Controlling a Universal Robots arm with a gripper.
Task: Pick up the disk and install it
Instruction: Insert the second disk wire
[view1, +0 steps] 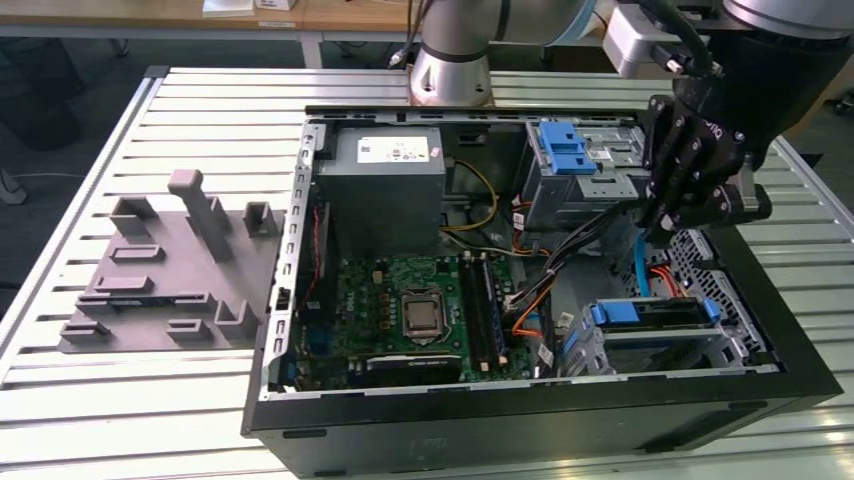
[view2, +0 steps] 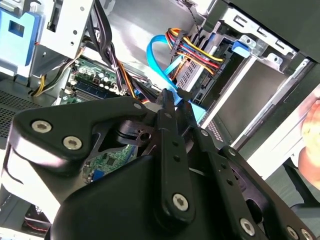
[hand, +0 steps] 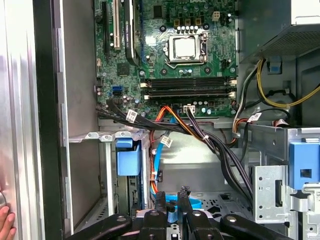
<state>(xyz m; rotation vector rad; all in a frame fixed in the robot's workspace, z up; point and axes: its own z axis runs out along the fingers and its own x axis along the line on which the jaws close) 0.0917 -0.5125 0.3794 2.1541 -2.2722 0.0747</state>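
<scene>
The disk (view1: 651, 313) sits in the lower drive bay at the near corner of the open computer case, on the exterior view's right, its blue end tab facing up. Its blue tab (hand: 128, 157) shows in the first wrist view, and its cabled end (view2: 197, 75) in the second. My gripper (view1: 658, 225) hangs above the case just behind that bay, apart from the disk. The gripper (view2: 176, 97) (hand: 172, 194) is shut, its fingers close together. A blue data cable (view2: 159, 60) loops past the tips; whether it is pinched is unclear.
A grey power-supply box (view1: 387, 185) and the motherboard (view1: 400, 310) fill the case's left half. A metal drive cage with a blue latch (view1: 567, 150) stands at the back right. A grey fixture (view1: 174, 260) lies left of the case. A person's hand (hand: 4, 222) rests at the table edge.
</scene>
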